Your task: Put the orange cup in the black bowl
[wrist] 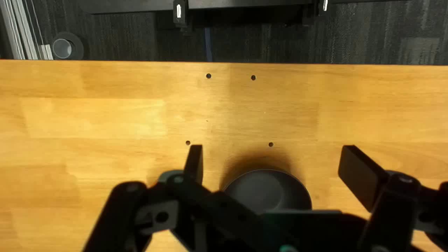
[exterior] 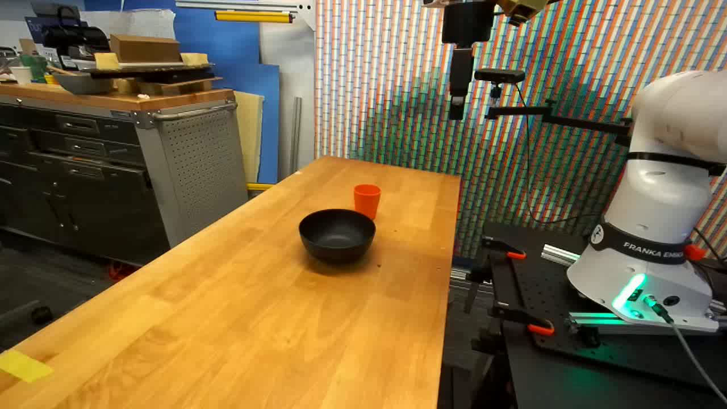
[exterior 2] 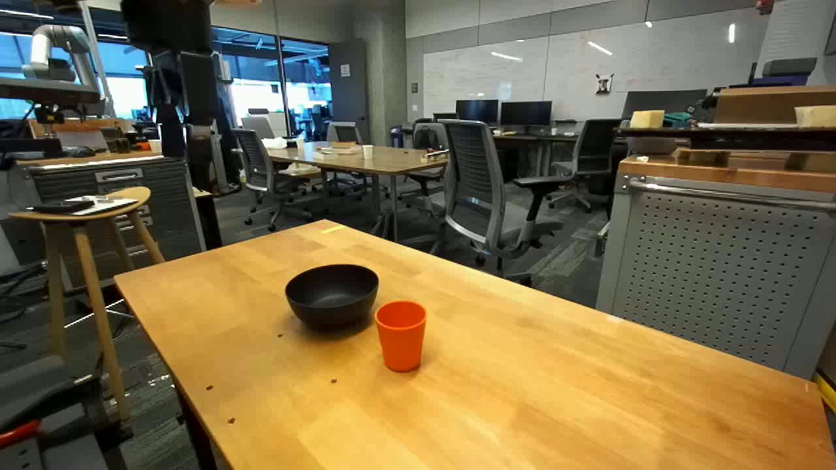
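Black, matte: one bowl, round, mouth up, set on the surface. Landmark for every entry below.

Orange, plain: one cup, upright, wider at the mouth than at the foot. Stands on the same surface, outside the bowl and just beside it; in an exterior view the bowl's rim partly hides the cup's foot. Whether the two touch I cannot tell.

Black: one pincer, mine. Raised higher than the bowl and, in both exterior views, off to one side of it. Released: in the wrist view its jaws stand wide apart, and its housing covers part of the bowl.

Dark, small: four holes in the wood of the surface, two nearer the bowl, two farther from it.

Yellow: one strip of tape, flat on the surface, well apart from the bowl.

White: my arm, its base bearing a lit green strip and standing well apart from the bowl, on a black bench.

Orange-red: two clamp handles, at the bench's edge nearer the bowl.

Grey, with perforated side: one cabinet, off the surface, well apart from the bowl.

Wooden: one stool, likewise well apart from the bowl.
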Tool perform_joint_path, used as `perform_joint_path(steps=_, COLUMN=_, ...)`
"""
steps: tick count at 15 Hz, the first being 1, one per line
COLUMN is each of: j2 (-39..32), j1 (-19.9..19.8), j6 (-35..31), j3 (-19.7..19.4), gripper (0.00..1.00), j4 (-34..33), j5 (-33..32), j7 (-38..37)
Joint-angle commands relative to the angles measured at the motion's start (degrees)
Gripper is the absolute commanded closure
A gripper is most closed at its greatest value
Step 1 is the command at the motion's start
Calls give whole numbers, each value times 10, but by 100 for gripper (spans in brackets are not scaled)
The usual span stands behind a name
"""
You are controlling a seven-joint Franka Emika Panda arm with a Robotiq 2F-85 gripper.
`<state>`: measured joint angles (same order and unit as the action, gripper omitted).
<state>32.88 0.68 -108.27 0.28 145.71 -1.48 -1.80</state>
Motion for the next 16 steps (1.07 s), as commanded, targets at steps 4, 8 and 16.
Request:
perform_joint_path(steps=4, j2=0, j1=-2, j6=1, j3=2, gripper=0, j4=-1, j5=1, j7=1)
perform_joint_path(steps=8, j2=0, j1=-2, j6=1, j3=2, gripper=0, j4=-1, j5=1, j7=1)
perform_joint_path(steps=16, j2=-22, j1=-4, j6=-34, j3=26, gripper=0, j4=1, j5=-37, j7=-13)
